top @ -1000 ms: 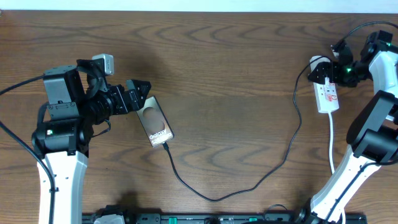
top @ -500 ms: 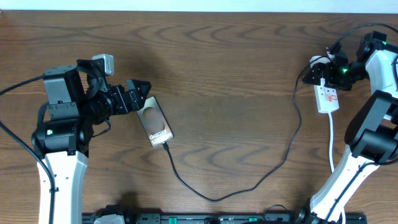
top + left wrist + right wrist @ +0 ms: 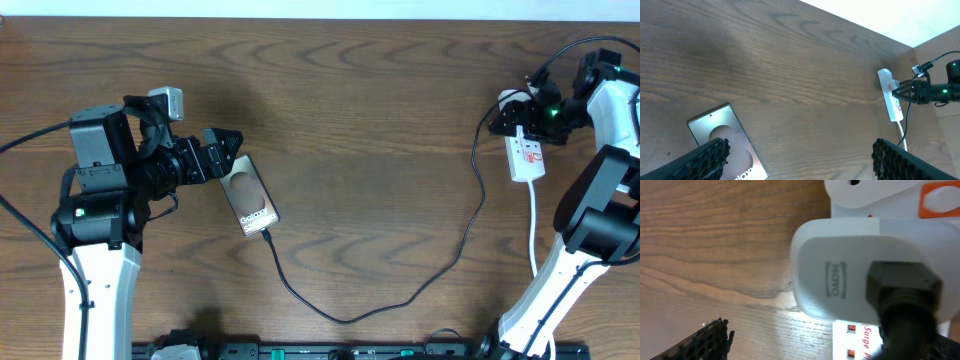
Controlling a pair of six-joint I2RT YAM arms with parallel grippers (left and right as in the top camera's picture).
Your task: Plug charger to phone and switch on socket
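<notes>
The phone (image 3: 250,200) lies face up on the table, left of centre; it also shows in the left wrist view (image 3: 725,145). The charger cable (image 3: 400,300) runs from the phone's near short end, where its tip meets the phone, in a loop across to the socket (image 3: 527,160) at the far right. A white adapter (image 3: 840,275) with the black cable sits in the socket (image 3: 860,340). An orange switch (image 3: 940,197) shows beyond it. My left gripper (image 3: 222,152) is open and empty high above the table. My right gripper (image 3: 516,115) is open over the socket's adapter end.
The socket's white cord (image 3: 533,230) runs toward the near edge beside the right arm's base. Thick black robot cables hang by both arms. The brown wooden table (image 3: 380,120) ends at a white far wall. A black rail lies along the near edge (image 3: 350,350).
My right gripper has shifted slightly to the left over the socket's adapter end. The left arm, the phone and the cable have not moved.
</notes>
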